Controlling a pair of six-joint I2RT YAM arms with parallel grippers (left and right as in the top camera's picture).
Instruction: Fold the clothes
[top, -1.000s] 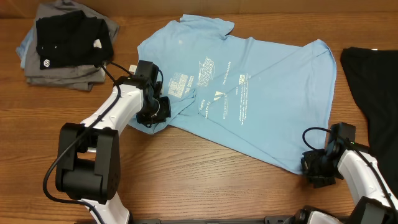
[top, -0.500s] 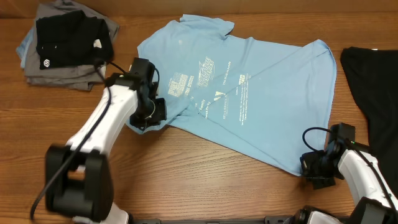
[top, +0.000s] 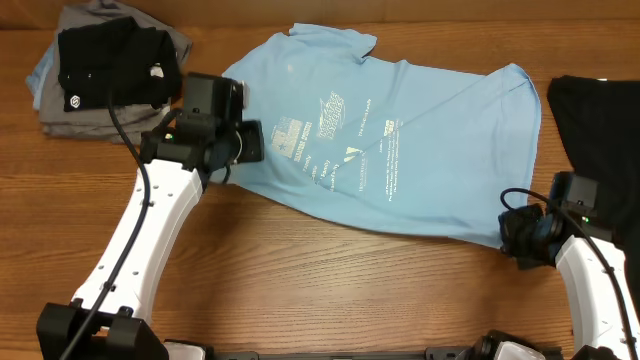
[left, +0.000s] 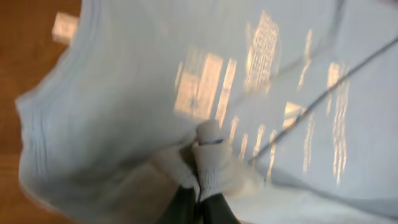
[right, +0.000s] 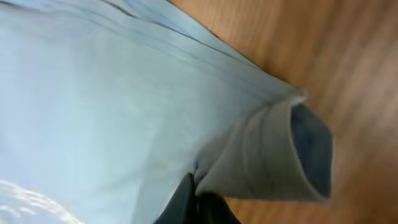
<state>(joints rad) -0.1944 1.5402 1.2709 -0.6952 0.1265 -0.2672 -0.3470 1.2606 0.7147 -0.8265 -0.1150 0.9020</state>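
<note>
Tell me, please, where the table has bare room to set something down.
The widest bare wood of the table lies in front of the light blue T-shirt, between the left arm and right arm. Another patch sits left of that arm, before the folded stack. Crowded: the strip between T-shirt and black garment, and the gap by the left gripper.

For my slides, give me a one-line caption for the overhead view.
Left gripper and right gripper pinch opposite ends of the blue T-shirt spread on the table, near a folded stack.

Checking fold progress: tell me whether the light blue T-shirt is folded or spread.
Spread: the light blue T-shirt lies mostly flat, lettering showing, only its pinched edges bunched.
</note>
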